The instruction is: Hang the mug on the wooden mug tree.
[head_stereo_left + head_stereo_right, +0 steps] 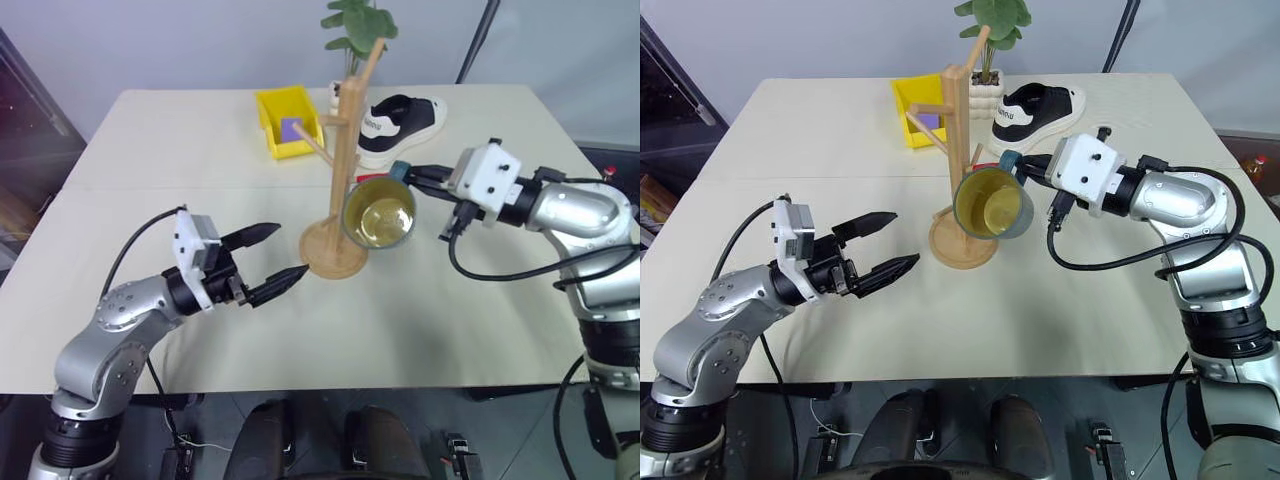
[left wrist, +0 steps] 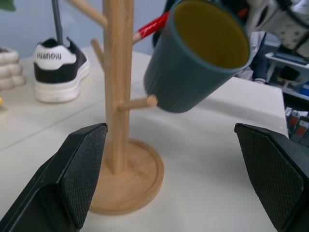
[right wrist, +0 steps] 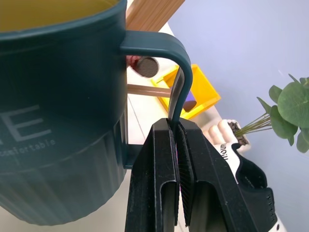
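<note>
R end effector (image 3: 177, 145) — mug (image 1: 380, 212) beside tree (image 1: 340, 180)

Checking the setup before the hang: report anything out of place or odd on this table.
A black-and-white sneaker sits on the table behind the wooden mug tree, odd among kitchen things. The mug is tilted sideways, but the right gripper holds it by the handle. Nothing spilled or damaged.
</note>
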Available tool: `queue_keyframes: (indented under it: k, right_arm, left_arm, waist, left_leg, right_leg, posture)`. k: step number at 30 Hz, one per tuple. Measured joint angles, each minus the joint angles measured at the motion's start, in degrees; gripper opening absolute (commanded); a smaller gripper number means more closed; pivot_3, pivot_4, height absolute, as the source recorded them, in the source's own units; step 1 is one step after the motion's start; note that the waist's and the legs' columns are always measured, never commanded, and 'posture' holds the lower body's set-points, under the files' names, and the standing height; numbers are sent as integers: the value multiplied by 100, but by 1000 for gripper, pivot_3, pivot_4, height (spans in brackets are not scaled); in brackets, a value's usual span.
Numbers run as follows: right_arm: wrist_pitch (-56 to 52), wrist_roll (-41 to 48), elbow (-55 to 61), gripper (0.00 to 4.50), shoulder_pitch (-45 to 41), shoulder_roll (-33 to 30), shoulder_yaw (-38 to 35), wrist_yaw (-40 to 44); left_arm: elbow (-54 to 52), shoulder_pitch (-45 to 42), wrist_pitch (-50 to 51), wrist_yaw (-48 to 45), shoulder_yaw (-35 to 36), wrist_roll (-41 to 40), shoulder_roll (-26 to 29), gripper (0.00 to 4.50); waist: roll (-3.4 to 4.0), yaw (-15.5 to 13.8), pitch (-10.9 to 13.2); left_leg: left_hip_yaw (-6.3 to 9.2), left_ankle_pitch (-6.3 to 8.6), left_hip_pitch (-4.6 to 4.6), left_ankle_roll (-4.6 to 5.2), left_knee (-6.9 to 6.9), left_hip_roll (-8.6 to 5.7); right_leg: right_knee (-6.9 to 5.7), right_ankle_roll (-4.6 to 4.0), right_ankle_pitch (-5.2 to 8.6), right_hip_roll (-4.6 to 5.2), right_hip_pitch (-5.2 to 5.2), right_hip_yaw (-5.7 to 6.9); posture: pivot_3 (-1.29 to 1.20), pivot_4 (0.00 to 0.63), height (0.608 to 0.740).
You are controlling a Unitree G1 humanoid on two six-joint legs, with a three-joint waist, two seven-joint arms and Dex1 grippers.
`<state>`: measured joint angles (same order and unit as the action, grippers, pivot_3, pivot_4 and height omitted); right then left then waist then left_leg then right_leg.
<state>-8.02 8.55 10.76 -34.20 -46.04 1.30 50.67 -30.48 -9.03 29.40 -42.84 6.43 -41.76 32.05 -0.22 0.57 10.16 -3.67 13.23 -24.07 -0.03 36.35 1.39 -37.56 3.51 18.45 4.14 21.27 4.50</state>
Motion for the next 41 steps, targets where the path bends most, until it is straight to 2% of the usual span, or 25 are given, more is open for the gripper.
queue_keyframes:
  k: [12,13,14,18,23,27,32,37,41]
  right_arm:
    - [-82,-192,-2,47,-238,33,270,56]
    - [-134,-200,-2,657,-238,33,272,69]
    - [-163,-202,-2,953,-238,33,272,72]
    - [-162,-244,-2,2963,-239,33,265,37]
    - [-245,-148,-1,2963,-116,7,-110,-87]
    - [-753,540,-133,2963,483,150,-971,-227]
    - [-1148,1180,-360,2963,1403,648,-1560,-424]
    - [-768,1141,-855,2963,2100,1498,-1604,-995]
    - [-359,1062,-1150,2963,2286,1907,-1576,-1299]
  left_arm:
    - [0,-31,14,63,0,-24,19,4500]
    - [0,-31,14,63,0,-24,19,4500]
    - [0,-32,13,63,0,-24,19,4500]
    - [1,-32,11,64,0,-20,19,4500]
    - [11,-22,4,149,2,14,18,4500]
    - [175,48,5,385,23,175,4,4500]
    - [692,164,-361,836,137,752,-255,4500]
    - [1529,448,-843,1493,137,1621,-626,4500]
    - [1779,607,-1178,1673,139,1891,-846,4500]
  waist:
    - [0,3,0]
    - [0,2,0]
    - [0,1,0]
    - [0,1,0]
    - [0,-3,0]
    - [-1,-27,-1]
    - [1,0,-2]
    - [1,13,-2]
    - [0,3,-1]
  left_leg:
    - [0,-1,0,-1,3,0]
    - [0,-1,0,-1,3,0]
    - [0,-1,0,-1,3,0]
    - [0,-1,0,-1,4,0]
    - [0,-1,0,-1,4,0]
    - [1,1,0,2,12,0]
    - [0,2,7,4,10,1]
    - [-26,2,21,4,8,2]
    - [-48,3,25,5,11,4]
  right_leg:
    - [-2,0,0,-1,0,0]
    - [-2,0,0,-1,0,0]
    - [-2,0,0,-1,-1,0]
    - [-3,0,0,-1,-1,0]
    - [-3,0,0,-1,-3,0]
    - [-3,0,0,0,-10,0]
    - [-10,0,0,-1,-12,0]
    - [-34,0,0,-1,3,-25]
    - [-45,0,0,-1,13,-51]
  posture:
    - [0,150,740]
    - [0,150,740]
    - [0,150,740]
    - [0,150,740]
    - [0,150,740]
    - [0,150,740]
    - [0,150,740]
    - [0,150,740]
    - [0,150,740]
